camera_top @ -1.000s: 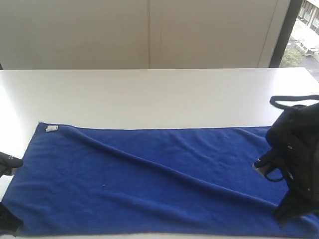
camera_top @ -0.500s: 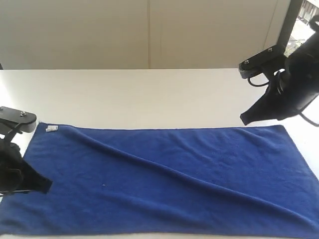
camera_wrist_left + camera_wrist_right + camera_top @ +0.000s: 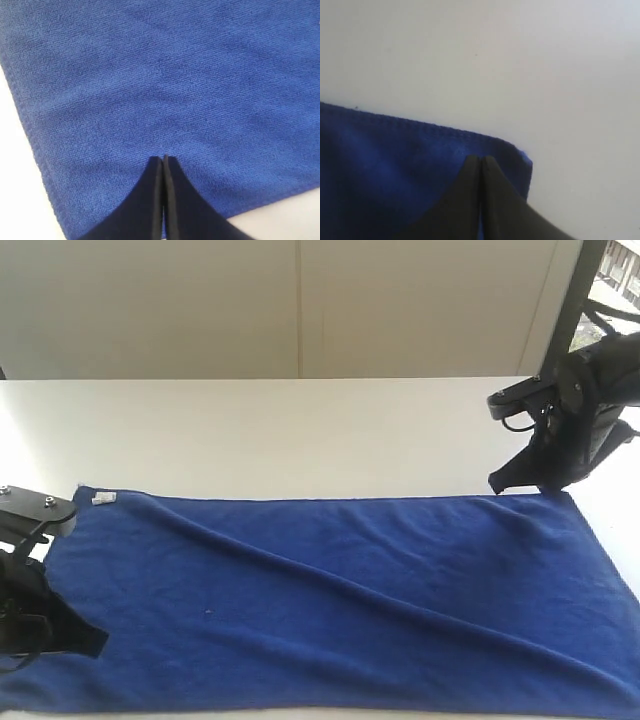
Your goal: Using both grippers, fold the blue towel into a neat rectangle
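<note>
Royal-blue towel (image 3: pixel 330 610), white tag (image 3: pixel 103 499), white table (image 3: pixel 300 430)

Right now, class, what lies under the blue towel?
The blue towel lies spread on a white table, which shows beyond its far edge. The table directly beneath is covered, so whether anything else lies under it cannot be seen.

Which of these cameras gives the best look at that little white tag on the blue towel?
The exterior view: the white tag sits in plain sight at the blue towel's far left corner. Neither wrist view shows it: the left tool and the right tool each hang shut over untagged cloth.
</note>
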`<state>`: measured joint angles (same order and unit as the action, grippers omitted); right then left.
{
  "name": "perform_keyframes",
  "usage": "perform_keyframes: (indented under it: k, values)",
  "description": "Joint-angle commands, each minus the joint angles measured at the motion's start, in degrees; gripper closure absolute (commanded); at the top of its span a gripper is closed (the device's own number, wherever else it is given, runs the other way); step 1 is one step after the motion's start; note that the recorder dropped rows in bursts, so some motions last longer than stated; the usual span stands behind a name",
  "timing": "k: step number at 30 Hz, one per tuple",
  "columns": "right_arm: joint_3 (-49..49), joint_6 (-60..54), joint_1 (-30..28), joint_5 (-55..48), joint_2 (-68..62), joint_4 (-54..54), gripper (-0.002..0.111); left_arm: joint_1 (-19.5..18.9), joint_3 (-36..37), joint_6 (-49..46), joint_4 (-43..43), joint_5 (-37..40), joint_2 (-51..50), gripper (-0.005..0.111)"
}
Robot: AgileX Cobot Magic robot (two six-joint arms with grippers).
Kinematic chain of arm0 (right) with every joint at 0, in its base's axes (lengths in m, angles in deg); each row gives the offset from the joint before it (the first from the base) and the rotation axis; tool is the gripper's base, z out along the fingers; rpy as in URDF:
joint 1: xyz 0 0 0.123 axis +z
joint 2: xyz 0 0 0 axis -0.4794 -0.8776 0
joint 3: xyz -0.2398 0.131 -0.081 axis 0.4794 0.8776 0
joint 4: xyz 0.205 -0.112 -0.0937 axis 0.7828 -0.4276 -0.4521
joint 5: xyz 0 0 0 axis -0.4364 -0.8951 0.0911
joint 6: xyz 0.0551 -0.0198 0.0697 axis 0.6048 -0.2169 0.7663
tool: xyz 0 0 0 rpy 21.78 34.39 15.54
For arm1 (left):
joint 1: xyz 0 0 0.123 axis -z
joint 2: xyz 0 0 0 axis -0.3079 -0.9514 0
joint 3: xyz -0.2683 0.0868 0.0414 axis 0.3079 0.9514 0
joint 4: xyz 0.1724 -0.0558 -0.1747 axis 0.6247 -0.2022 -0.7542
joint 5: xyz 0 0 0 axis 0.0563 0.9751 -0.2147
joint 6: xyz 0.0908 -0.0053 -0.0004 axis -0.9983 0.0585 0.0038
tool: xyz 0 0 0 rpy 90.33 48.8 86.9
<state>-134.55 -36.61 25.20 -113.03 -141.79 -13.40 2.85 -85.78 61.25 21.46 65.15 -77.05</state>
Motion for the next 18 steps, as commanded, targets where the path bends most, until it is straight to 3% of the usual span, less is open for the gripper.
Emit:
perform_keyframes:
  k: [1,18]
  values:
    - [-0.5,-1.2,-0.5,1.4,-2.1,-0.1,0.108,0.0,0.4,0.1,-0.5,-1.5,0.0,0.107]
    - [-0.5,0.0,-0.5,5.0,-7.0,-3.6,0.108,0.0,0.4,0.0,-0.5,-1.2,0.0,0.107]
